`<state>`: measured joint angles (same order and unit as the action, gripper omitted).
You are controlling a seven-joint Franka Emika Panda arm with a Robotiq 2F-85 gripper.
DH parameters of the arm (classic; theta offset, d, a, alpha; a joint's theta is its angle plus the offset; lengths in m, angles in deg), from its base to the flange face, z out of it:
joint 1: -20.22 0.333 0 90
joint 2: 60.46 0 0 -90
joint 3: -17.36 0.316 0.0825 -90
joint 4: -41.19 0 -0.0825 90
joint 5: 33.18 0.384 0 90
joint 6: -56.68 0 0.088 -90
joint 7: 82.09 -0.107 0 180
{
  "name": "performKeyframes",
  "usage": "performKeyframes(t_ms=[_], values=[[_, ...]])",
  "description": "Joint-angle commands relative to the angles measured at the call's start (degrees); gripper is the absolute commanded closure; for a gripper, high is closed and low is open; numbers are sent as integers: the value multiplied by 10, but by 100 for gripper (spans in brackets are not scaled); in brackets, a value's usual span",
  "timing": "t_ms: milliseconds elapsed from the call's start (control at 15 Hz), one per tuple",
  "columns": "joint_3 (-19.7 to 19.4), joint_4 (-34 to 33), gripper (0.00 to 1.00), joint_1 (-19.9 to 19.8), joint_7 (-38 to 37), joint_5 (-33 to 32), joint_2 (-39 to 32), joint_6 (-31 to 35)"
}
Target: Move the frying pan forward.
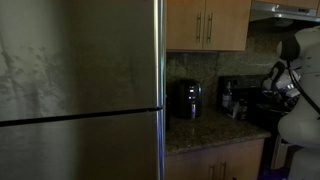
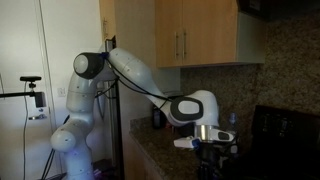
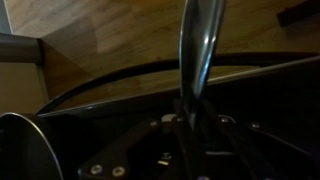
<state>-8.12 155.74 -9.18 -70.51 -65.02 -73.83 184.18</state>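
Note:
In the wrist view the frying pan's shiny metal handle (image 3: 200, 40) runs up from between my gripper's dark fingers (image 3: 192, 125), which are closed around it. The pan's dark body and curved rim (image 3: 120, 80) lie past the fingers, very dim. In an exterior view my gripper (image 2: 213, 142) hangs low by the black stove (image 2: 285, 135); the pan itself is too dark to make out there. In an exterior view only part of my arm (image 1: 292, 85) shows at the right, above the stove (image 1: 262, 108).
A steel fridge (image 1: 80, 90) fills the left. A black appliance (image 1: 187, 98) and small bottles (image 1: 230, 100) stand on the granite counter (image 1: 200, 130). Wooden cabinets (image 2: 195, 35) hang above. A dark round object (image 3: 20, 150) lies at the wrist view's lower left.

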Motion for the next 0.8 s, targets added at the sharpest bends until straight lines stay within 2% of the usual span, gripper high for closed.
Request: performKeyframes(t_ms=[0,200,400,467,533,600,733], values=[[-13,34,98,17,-10,-56,29,-3],[-11,48,98,16,6,-68,54,2],[-7,56,98,14,27,-47,76,-3],[-7,55,67,14,28,-41,82,-7],[-2,57,64,25,3,-44,89,-19],[-6,43,58,20,10,-41,85,-29],[-7,27,42,16,29,-23,79,-51]])
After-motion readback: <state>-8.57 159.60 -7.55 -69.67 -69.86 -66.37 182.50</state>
